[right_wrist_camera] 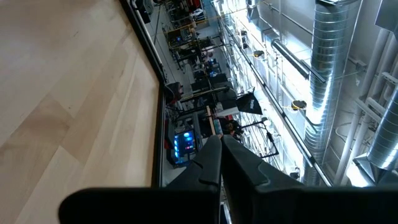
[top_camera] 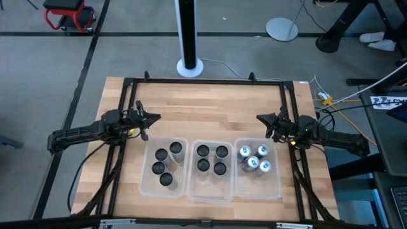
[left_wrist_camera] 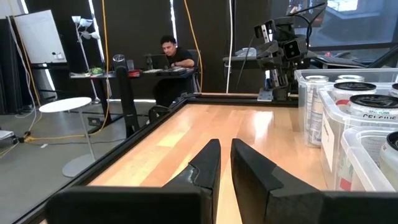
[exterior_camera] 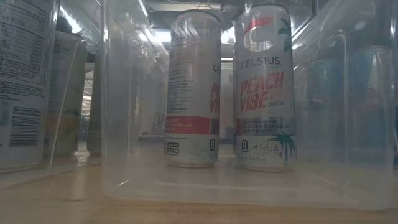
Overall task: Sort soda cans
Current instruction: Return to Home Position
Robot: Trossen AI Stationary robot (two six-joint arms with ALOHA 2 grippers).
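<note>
1. High view: three clear bins stand in a row on the desk (top_camera: 203,108), near its front edge.
   - The left bin (top_camera: 149,188) holds four dark-topped soda cans (top_camera: 161,154).
   - The middle bin (top_camera: 211,188) holds four more dark-topped cans (top_camera: 202,151).
   - The right bin (top_camera: 257,188) holds four silver-topped cans (top_camera: 252,163).
   - No can stands loose on the wood.
   - The left gripper (top_camera: 154,117) sits over the left side of the desk and the right gripper (top_camera: 259,118) over the right side. Both are behind the bins and apart from them, pointing toward each other.

2. Low view: upright cans show through the clear bin wall (exterior_camera: 118,124). A peach-labelled can (exterior_camera: 266,87) stands just beside a second can (exterior_camera: 193,87). No gripper is in sight here.

3. Left wrist view: the left gripper (left_wrist_camera: 225,143) is closed to a thin slit with nothing in it. Bare wood lies ahead of it, and the bins with their cans stand off to one side. The right arm (left_wrist_camera: 280,37) is at the far side of the desk, and a person (left_wrist_camera: 168,53) sits at a table in the room beyond.

4. Right wrist view: the right gripper (right_wrist_camera: 221,138) is closed and empty, aimed past the desk edge into the room.

5. Judgement: the sorting looks finished, and the step in hand is parking the arms. Nothing is left to grasp. The next move only needs each arm to settle at rest without clipping a bin rim.
</note>
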